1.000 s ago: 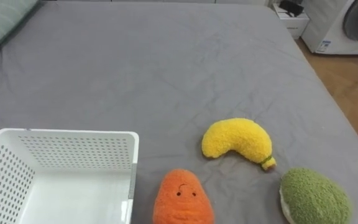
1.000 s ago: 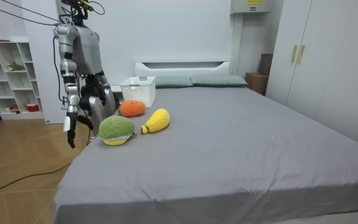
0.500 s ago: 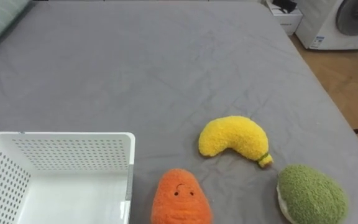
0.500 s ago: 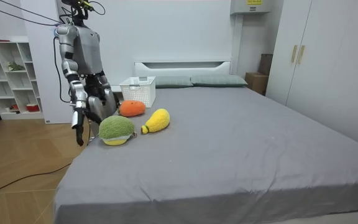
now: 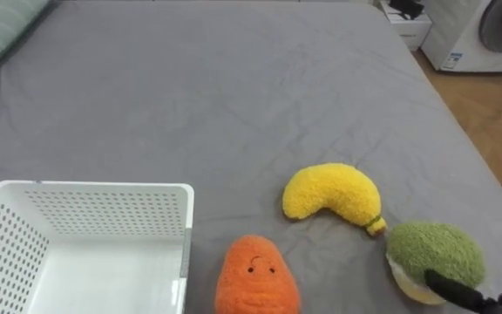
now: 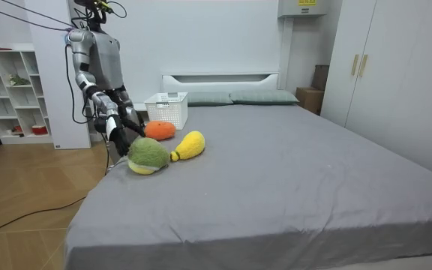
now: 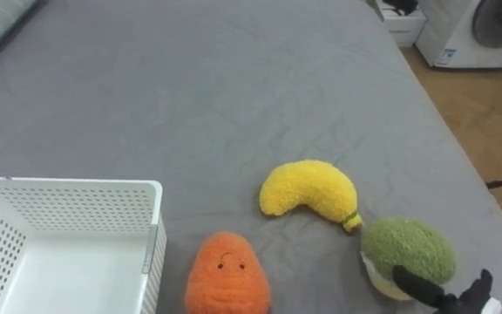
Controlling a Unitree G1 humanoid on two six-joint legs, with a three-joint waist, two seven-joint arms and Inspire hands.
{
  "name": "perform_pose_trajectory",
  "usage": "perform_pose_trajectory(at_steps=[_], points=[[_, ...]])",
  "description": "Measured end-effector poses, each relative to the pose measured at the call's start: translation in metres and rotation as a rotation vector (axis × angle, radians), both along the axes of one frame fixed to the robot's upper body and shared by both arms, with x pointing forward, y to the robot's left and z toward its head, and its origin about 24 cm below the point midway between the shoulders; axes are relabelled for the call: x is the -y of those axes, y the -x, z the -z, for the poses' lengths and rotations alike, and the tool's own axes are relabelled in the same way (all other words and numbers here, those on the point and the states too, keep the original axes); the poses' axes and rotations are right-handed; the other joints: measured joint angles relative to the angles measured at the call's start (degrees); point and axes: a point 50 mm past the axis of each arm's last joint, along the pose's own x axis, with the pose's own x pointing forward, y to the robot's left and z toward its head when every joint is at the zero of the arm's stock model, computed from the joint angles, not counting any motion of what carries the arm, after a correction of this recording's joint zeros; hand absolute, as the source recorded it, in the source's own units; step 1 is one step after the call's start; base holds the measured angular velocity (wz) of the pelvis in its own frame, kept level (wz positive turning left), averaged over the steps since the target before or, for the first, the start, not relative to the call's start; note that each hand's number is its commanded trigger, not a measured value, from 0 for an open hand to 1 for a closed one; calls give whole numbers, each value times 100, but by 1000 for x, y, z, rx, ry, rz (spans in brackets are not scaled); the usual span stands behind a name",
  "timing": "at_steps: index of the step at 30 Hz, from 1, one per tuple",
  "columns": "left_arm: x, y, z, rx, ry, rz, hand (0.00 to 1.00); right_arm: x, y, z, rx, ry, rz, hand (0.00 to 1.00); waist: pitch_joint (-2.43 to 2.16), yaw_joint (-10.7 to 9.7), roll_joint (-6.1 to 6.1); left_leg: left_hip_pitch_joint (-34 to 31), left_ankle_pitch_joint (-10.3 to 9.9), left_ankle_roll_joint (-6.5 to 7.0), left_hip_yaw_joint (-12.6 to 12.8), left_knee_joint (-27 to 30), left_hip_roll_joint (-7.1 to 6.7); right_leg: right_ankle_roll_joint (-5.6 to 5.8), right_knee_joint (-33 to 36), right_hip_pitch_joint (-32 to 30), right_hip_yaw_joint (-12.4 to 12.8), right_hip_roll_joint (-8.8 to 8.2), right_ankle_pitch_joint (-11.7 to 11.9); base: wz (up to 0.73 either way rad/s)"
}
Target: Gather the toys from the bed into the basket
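Right hand has come up from beside the mattress and now sits at the green plush toy, which has been nudged a little toward the yellow banana plush. You stand at the side edge of the bed. That edge runs just right of the hand, with wooden floor past it. Ahead and left of the hand is open grey sheet, lots of room.

Hand pose: fingers spread wide, not closed round the toy. One straight finger lies against its near lower side, another tip sticks up to the right. The toy rests on the sheet just ahead of the hand.

Banana sits just beside the toy, ahead-left of the hand. Orange carrot plush lies further left, next to the white basket, well left of the hand. Washing machine stands far ahead-right, off the bed.
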Motion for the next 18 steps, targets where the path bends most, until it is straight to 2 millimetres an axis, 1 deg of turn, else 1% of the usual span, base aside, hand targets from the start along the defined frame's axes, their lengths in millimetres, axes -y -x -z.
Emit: perform_pose_trajectory(at_steps=[1,2,4,6,7,10,15,18], points=[[0,0,0,0,-1,8,0,-2,-3,-3,11,13,-20,0,3,10,9,0,1,0,0,1,0,-1,1,1,2,1,1,0],[-1,-1,0,0,-5,14,0,-5,-9,-7,28,25,-53,0,30,31,-33,1,1,0,0,2,0,-1,0,1,5,2,1,0],[-2,-2,-1,5,-8,18,0,-9,-15,-12,55,40,-86,0,27,68,-27,3,1,0,0,1,0,-1,-3,1,10,2,1,0],[-3,-6,-2,17,-21,31,0,-19,-26,-23,110,52,-145,0,49,96,-63,-4,1,0,0,8,1,-1,-4,-18,4,0,1,0],[-3,-7,-2,18,-24,33,0,-21,-29,-26,124,56,-162,0,51,96,-69,-6,1,0,0,8,1,-1,-8,-19,1,-1,1,0],[-4,-6,-2,18,-29,34,0,-29,-38,-34,167,57,-223,0,38,120,-81,2,0,-1,-6,8,3,-1,-22,1,-23,-4,1,2],[-3,-6,-2,15,-30,39,0,-36,-41,-33,169,32,-294,0,31,109,-54,-3,0,-1,-30,11,10,-10,-16,5,-46,-3,7,0],[-2,-5,-2,13,-29,44,0,-37,-42,-33,162,44,-320,0,15,111,-35,-12,0,-1,-48,13,10,-11,-15,17,-60,-3,7,0]])
